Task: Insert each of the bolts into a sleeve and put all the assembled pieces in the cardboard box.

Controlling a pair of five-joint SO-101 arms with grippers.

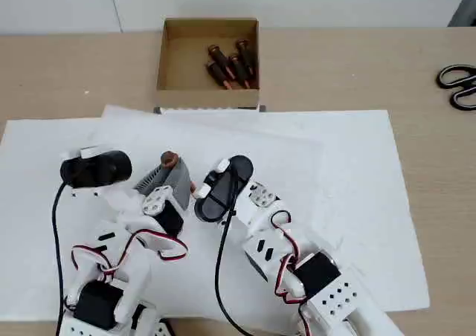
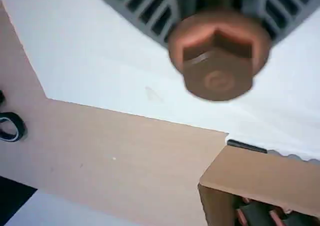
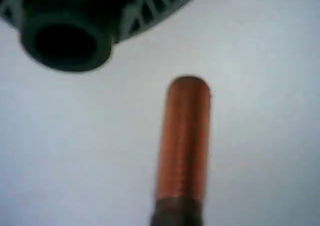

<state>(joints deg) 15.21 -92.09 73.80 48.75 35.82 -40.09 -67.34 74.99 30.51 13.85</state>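
Note:
My left gripper (image 1: pixel 165 177) is shut on a copper bolt (image 2: pixel 217 61). Its hex head (image 1: pixel 169 158) sticks out past the grey fingers (image 2: pixel 135 1), and its threaded shank (image 3: pixel 184 136) points toward the right arm. My right gripper (image 3: pixel 67 16) is shut on a black sleeve (image 3: pixel 65 42). The sleeve's open bore lies beside the bolt's tip, apart from it and off its line. In the high view the right arm's wrist (image 1: pixel 223 187) covers the sleeve. The cardboard box (image 1: pixel 172 61) at the table's far side holds several assembled pieces (image 1: pixel 230 65).
Both grippers hang close together over white paper sheets (image 1: pixel 335 172) on the wooden table (image 1: pixel 357 61). Black scissors (image 1: pixel 457 87) lie at the far right edge. The box's near wall (image 2: pixel 265 178) lies just beyond the paper's far edge.

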